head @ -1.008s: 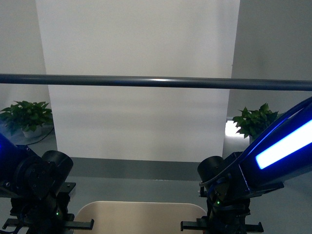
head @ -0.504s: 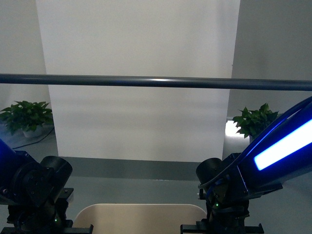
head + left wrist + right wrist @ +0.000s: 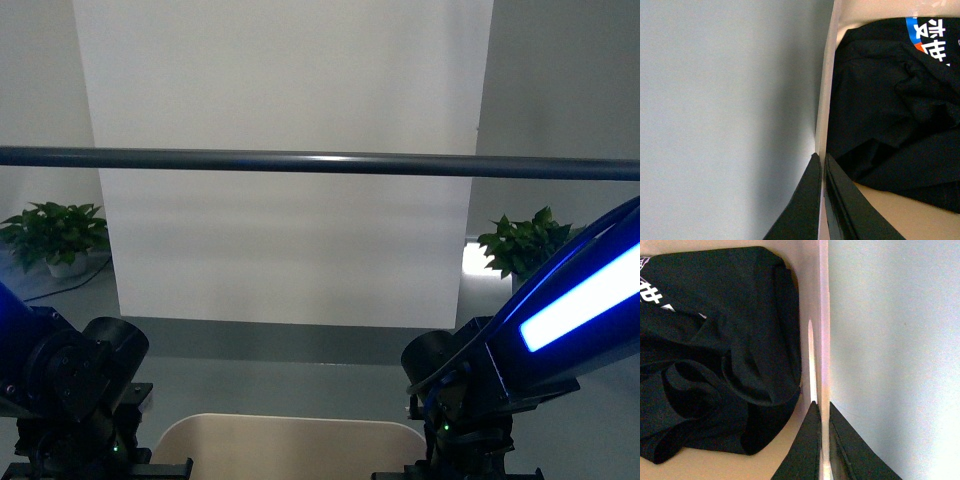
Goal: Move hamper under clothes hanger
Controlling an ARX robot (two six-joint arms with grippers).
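The beige hamper (image 3: pixel 290 445) shows only its rounded far rim at the bottom of the front view, between my two arms. The clothes hanger's dark round bar (image 3: pixel 320 162) runs level across the whole view, above and beyond the hamper. In the left wrist view, my left gripper (image 3: pixel 821 160) is shut on the hamper's rim (image 3: pixel 826 100). My right gripper (image 3: pixel 822 407) is shut on the opposite rim (image 3: pixel 823 315). A crumpled black T-shirt (image 3: pixel 890 100) with blue and white print lies inside, and the same T-shirt (image 3: pixel 715 365) appears in the right wrist view.
A white wall panel (image 3: pixel 285 100) stands behind the bar. Potted green plants sit on the floor at far left (image 3: pixel 58 236) and far right (image 3: pixel 520 247). Grey floor (image 3: pixel 725 110) lies outside the hamper on both sides.
Both wrists sit slightly lower in the front view than a second ago, and the bar has edged upward a little. Both grips on the rim are unchanged.
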